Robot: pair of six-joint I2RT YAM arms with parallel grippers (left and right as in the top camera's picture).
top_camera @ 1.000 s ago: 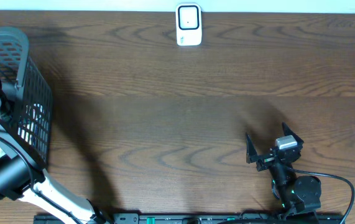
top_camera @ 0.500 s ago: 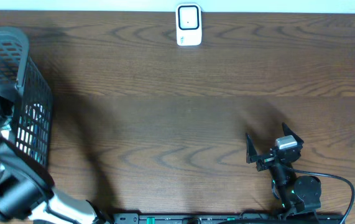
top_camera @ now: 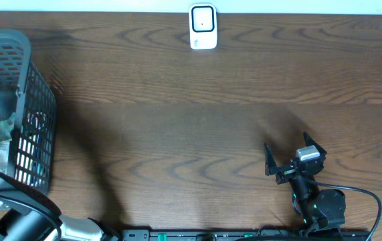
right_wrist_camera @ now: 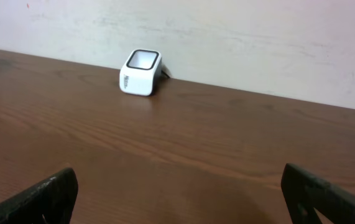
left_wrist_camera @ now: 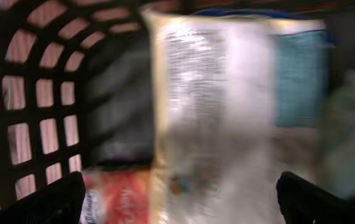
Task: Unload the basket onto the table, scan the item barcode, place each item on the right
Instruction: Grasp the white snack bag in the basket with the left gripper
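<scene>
The fingers (left_wrist_camera: 59,199) of the left gripper (left_wrist_camera: 180,199) are seen only as two dark tips at the lower corners of the left wrist view. They are spread wide apart, and nothing is seen to be clamped between them. Straight ahead, a little toward 1 o'clock from the gap, a pale packet (left_wrist_camera: 227,106) with a blue panel is found; it is too blurred for any barcode to be made out. Its long axis is judged to run from 12 to 6 o'clock in that view, so its narrow width is presented across the open jaws. Whether its right edge touches the right-hand tip cannot be told. Below it, at about 7 o'clock, a red wrapper (left_wrist_camera: 124,199) is glimpsed. All of this is enclosed by the mesh wall of the basket (top_camera: 37,114), which is placed at 9 o'clock on the table (top_camera: 177,134). The scanner (top_camera: 203,27) is set at 12 o'clock on the far edge, well apart from the basket. The right gripper (top_camera: 289,148) is parked at about 5 o'clock, opened wide and empty, so the left arm is judged much the nearer for the pick.
</scene>
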